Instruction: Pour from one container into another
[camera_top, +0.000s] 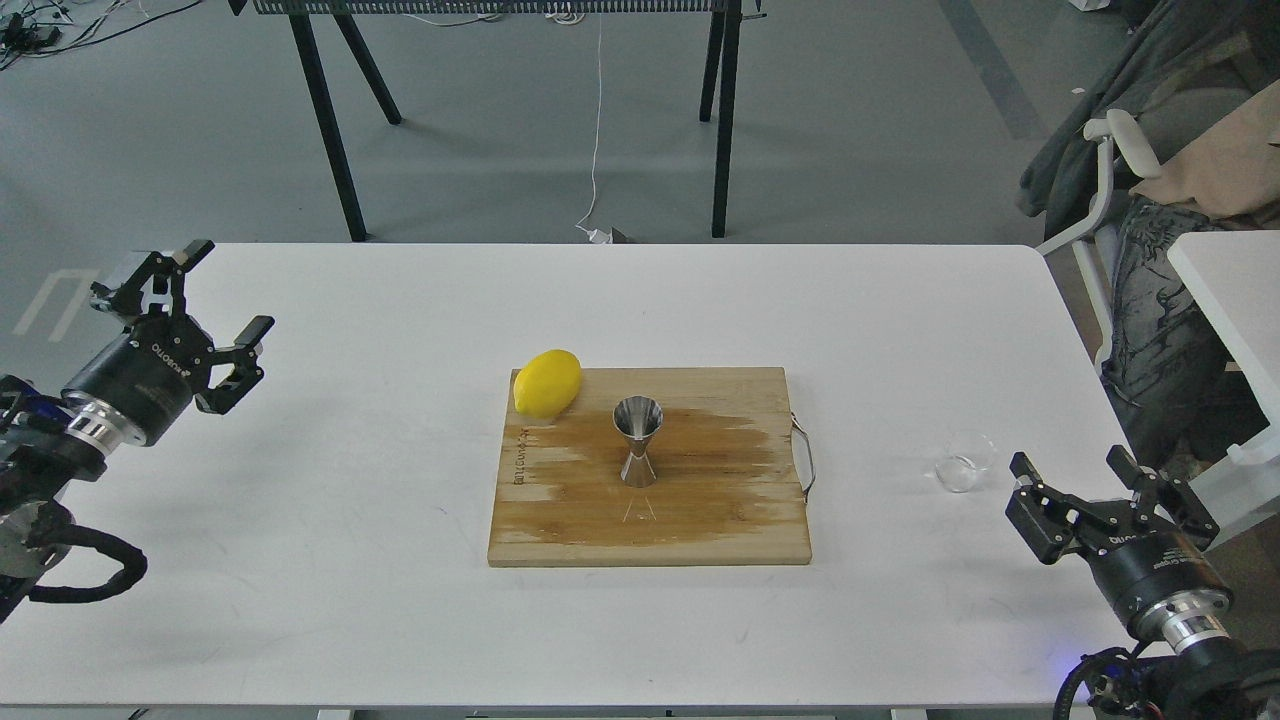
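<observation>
The small clear glass cup stands upright on the white table, right of the board. The shiny steel jigger stands upright in the middle of the wooden cutting board. My right gripper is open, low at the table's right edge, just in front of and to the right of the cup, not touching it. My left gripper is open over the table's far left side, well away from both containers and holding nothing.
A yellow lemon lies at the board's back left corner. A metal handle sticks out from the board's right side. A second white table and a chair draped with clothes stand to the right.
</observation>
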